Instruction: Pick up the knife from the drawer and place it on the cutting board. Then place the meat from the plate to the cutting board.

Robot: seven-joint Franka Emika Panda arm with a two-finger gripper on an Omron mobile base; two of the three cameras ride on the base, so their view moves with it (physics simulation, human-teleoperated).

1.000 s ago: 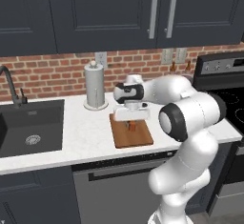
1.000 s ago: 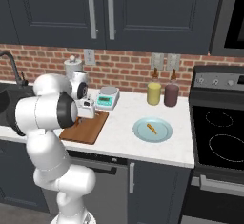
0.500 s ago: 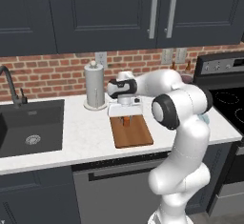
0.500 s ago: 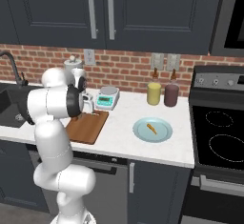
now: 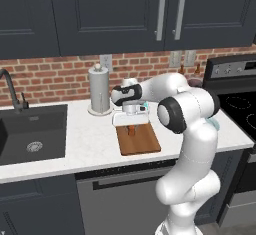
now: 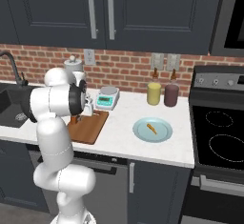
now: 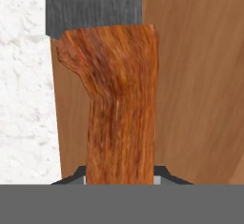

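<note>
My gripper [image 5: 131, 123] is shut on the knife [image 5: 131, 129] and holds it by its orange handle [image 7: 119, 104], grey blade [image 7: 93, 4] pointing away from the hand. The knife hangs low over the far left part of the brown cutting board [image 5: 139, 141], near the edge where the board [image 7: 200, 75] meets the white counter. Whether the blade touches the wood, I cannot tell. From the right base view the knife [image 6: 74, 119] sits by the board [image 6: 90, 127]. The meat [image 6: 151, 127] lies on the pale-teal plate [image 6: 164, 135], right of the board. The drawer is out of view.
A paper towel roll [image 5: 99, 91] stands just behind and left of the board. A small teal scale [image 6: 106, 98] sits behind it. Two bottles [image 6: 153, 93] [image 6: 171, 94] stand by the wall. The sink [image 5: 32, 136] is at the left, the stove [image 6: 219, 132] at the right.
The hand has come down with the knife onto the board's far end, and the arm's elbow has swung in closer behind it.
</note>
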